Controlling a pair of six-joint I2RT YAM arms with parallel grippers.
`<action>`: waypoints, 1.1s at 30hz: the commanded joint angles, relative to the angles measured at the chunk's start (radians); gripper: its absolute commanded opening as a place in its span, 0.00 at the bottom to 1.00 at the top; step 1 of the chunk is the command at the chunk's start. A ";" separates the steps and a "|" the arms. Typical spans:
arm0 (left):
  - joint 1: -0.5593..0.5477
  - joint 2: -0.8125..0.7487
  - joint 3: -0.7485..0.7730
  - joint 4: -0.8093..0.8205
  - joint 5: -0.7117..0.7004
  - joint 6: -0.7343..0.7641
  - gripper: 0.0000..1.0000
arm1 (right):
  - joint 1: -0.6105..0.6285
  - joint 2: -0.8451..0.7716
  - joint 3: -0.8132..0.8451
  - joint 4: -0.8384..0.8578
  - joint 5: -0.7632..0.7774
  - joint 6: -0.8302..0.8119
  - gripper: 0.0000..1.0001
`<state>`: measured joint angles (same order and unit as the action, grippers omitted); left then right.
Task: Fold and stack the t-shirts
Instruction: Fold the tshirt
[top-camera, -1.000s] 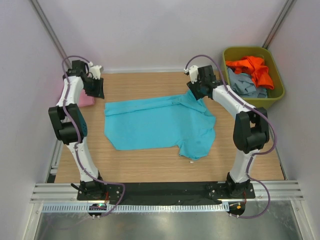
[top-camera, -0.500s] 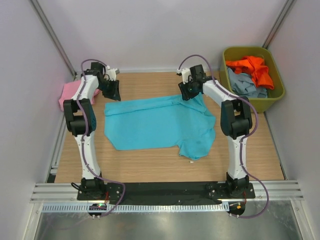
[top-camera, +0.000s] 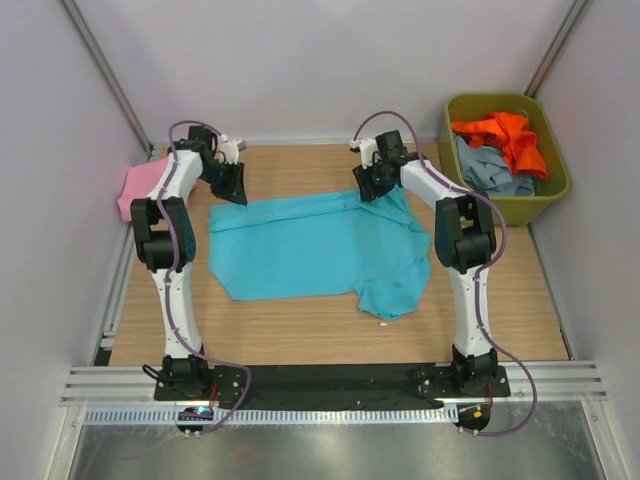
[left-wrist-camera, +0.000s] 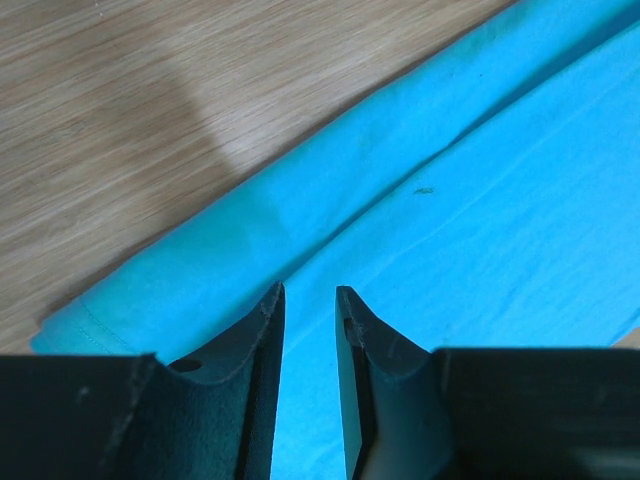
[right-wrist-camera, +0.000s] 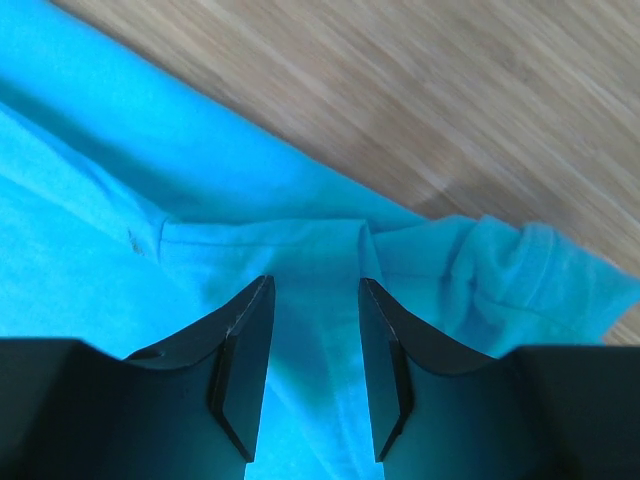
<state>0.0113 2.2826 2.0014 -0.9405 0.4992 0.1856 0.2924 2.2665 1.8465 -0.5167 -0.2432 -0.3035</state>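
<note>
A large turquoise t-shirt (top-camera: 315, 248) lies spread on the wooden table, its far edge folded over. My left gripper (top-camera: 236, 190) is open over the shirt's far left corner, with cloth (left-wrist-camera: 450, 230) showing between its fingers. My right gripper (top-camera: 368, 189) is open over the far right edge, above a fold and a bunched sleeve (right-wrist-camera: 520, 270). A pink t-shirt (top-camera: 140, 185) lies at the table's far left. An orange t-shirt (top-camera: 505, 135) and a grey-blue t-shirt (top-camera: 488, 168) lie in the bin.
The olive-green plastic bin (top-camera: 555, 185) stands at the far right beside the table. Bare wood (top-camera: 300, 320) shows in front of the turquoise shirt and behind it (top-camera: 295, 165). Walls close in on both sides.
Both arms have swung inward toward the shirt's far edge. The left gripper moved right from the pink shirt to the far left corner. The right gripper moved left along the far edge.
</note>
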 joint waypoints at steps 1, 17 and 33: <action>0.003 -0.025 -0.019 -0.015 0.029 -0.005 0.27 | 0.007 0.028 0.085 0.027 -0.002 0.014 0.45; -0.002 -0.037 -0.043 -0.017 0.012 0.009 0.25 | 0.016 -0.024 0.074 0.044 0.027 0.012 0.01; -0.002 -0.012 0.014 -0.001 0.004 0.014 0.24 | 0.156 -0.427 -0.332 -0.020 -0.039 0.116 0.14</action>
<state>0.0113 2.2826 1.9789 -0.9504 0.4980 0.1905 0.4450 1.8839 1.5639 -0.5327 -0.2615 -0.2272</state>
